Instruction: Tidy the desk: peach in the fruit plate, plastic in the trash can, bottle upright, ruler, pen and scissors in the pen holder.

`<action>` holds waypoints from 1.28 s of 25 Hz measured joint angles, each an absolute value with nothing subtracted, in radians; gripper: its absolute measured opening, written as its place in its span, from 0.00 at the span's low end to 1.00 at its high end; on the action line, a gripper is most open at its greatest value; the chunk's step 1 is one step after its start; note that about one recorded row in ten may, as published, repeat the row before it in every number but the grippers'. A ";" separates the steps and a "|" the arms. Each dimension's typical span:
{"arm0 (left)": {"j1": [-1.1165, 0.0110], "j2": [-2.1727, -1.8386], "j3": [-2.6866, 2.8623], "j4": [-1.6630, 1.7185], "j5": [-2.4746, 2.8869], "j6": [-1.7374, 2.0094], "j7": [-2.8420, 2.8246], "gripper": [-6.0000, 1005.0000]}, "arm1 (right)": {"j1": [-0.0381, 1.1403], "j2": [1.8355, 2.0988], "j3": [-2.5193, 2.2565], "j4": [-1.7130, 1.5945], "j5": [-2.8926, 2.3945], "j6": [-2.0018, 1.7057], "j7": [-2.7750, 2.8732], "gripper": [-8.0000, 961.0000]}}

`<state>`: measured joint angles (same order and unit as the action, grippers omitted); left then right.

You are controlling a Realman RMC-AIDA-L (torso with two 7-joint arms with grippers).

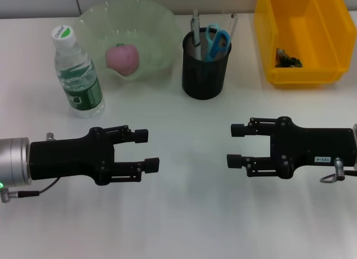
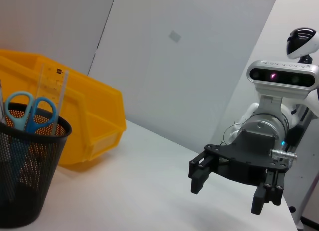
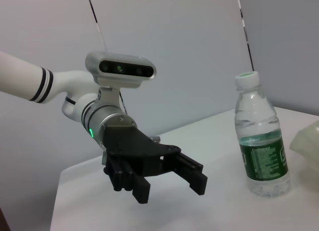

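1. Since both grippers hover low over the bare desk facing each other, the tidying looks finished.
2. Left gripper has its fingers spread wide and holds nothing; the bottle stands upright just beyond it, and the peach lies in the fruit plate farther on.
3. Right gripper is likewise wide open and empty; the pen holder sits ahead of it towards the left gripper's side, with the scissors, ruler and pen inside.
4. Beyond the right gripper, the yellow trash can holds a dark scrap, probably the plastic.
5. Nothing seems left to grasp; I judge the next move is simply parking both arms.
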<state>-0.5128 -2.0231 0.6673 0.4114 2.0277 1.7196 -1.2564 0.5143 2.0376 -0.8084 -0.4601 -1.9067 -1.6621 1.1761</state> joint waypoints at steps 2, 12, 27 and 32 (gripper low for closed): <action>-0.513 -2.023 0.667 0.413 2.028 1.720 -1.257 0.79 | 0.515 2.037 -0.808 -0.460 -1.907 -1.661 1.176 0.75; -0.512 -2.022 0.667 0.425 2.030 1.723 -1.257 0.79 | 0.519 2.034 -0.808 -0.460 -1.908 -1.661 1.178 0.75; -0.512 -2.020 0.667 0.428 2.029 1.726 -1.256 0.79 | 0.526 2.037 -0.808 -0.460 -1.908 -1.661 1.177 0.75; -0.512 -2.018 0.666 0.434 2.029 1.726 -1.258 0.79 | 0.529 2.037 -0.808 -0.460 -1.908 -1.661 1.177 0.75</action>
